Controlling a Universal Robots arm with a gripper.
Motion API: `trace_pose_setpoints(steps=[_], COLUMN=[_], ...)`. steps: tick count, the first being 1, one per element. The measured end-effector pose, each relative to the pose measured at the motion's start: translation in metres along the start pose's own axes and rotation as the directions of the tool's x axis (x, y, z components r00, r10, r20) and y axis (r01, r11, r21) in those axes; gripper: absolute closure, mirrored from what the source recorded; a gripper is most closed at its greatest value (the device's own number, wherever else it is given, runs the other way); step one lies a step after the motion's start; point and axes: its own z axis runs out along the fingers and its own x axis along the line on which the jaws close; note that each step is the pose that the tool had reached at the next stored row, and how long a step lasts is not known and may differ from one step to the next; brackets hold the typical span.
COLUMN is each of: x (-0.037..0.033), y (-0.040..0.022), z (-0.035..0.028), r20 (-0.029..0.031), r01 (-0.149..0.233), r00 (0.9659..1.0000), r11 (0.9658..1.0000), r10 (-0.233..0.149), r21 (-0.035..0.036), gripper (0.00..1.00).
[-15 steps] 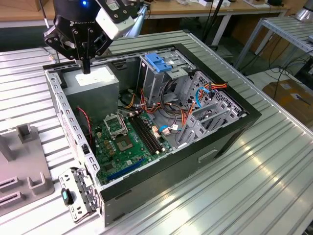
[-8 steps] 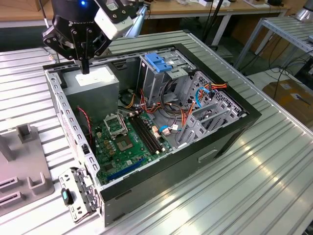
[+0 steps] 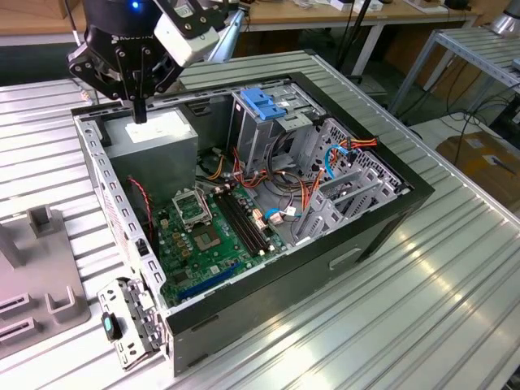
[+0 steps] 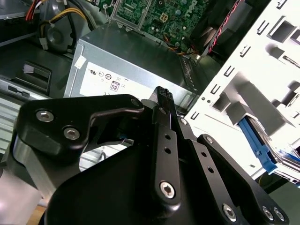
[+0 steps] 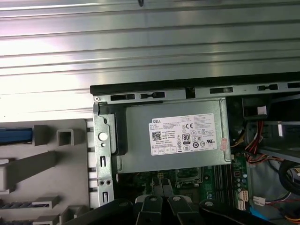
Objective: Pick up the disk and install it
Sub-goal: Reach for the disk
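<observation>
Grey box (image 5: 136, 157) label (image 5: 184, 134) — apparently certification marks

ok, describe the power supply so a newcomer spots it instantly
Start at the open computer case on the ribbed metal table. In its corner below the gripper sits the power supply. It is the only plain grey metal box with a white label, unlike the green motherboard beside it.

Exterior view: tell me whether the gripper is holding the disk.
No, the gripper hangs empty above the grey power supply.
</observation>
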Motion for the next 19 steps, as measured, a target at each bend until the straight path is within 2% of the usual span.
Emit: trace_pose_setpoints(steps=[10, 19], x=[0.0038, 0.0106], y=[-0.0003, -0.0008], z=[-0.0002, -0.0003], r20=[0.0, 0.0], r01=[0.0, 0.0], r00=[1.0, 1.0], r11=[1.0, 1.0], r10=[0.0, 0.0], r21=[0.0001, 0.0004], gripper=[0.89, 0.89])
